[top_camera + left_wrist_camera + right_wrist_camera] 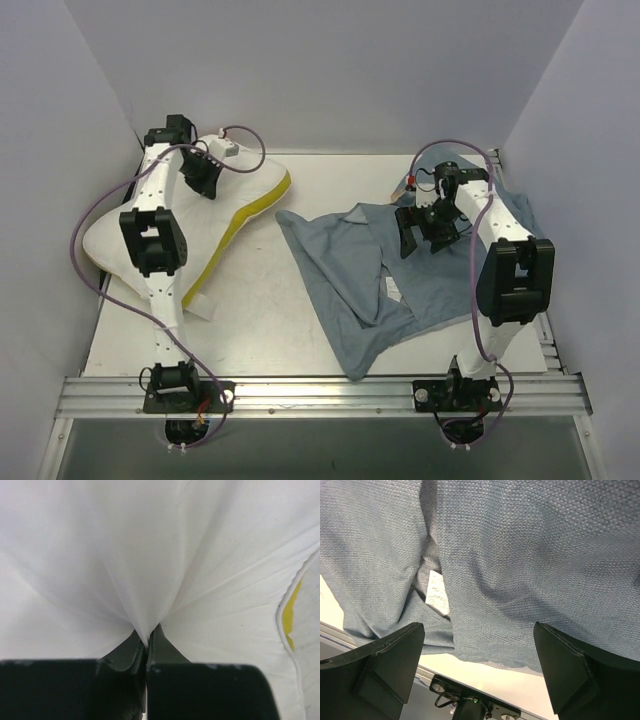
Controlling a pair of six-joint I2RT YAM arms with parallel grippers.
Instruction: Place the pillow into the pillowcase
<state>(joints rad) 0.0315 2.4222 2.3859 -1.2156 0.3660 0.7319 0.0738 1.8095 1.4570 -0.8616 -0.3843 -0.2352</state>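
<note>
So, starting on the left: the pillow (222, 212) sits on the left side of the worktop (270, 325), toward the back, white and puffy, with its yellow band (262, 203) running along the edge that faces the middle. The left arm reaches over it, and the left claw (148, 639) is down on the far part of the pillow. In the wrist view the two fingers are pressed together with a thin pleat of white pillow fabric pinched between them. Creases fan out from that pinch across the cloth, and a bit of the yellow shows off at the right side of that view.

Moving to the middle, there's a strip of bare worktop between the pillow and the pillowcase (340, 262), so the two are near but apart. The pillowcase lies limp and rumpled, grey-blue, spread over the right half of the worktop. One corner points at the pillow and another comes down toward the metal rail (320, 392) at the near edge. A small white label (438, 593) shows by a fold in the fabric.

On the right, the right claw (479, 630) hangs over the pillowcase with its fingers spread wide and nothing between them. The tips don't touch the cloth. The pillow isn't in the pillowcase at all yet.
</note>
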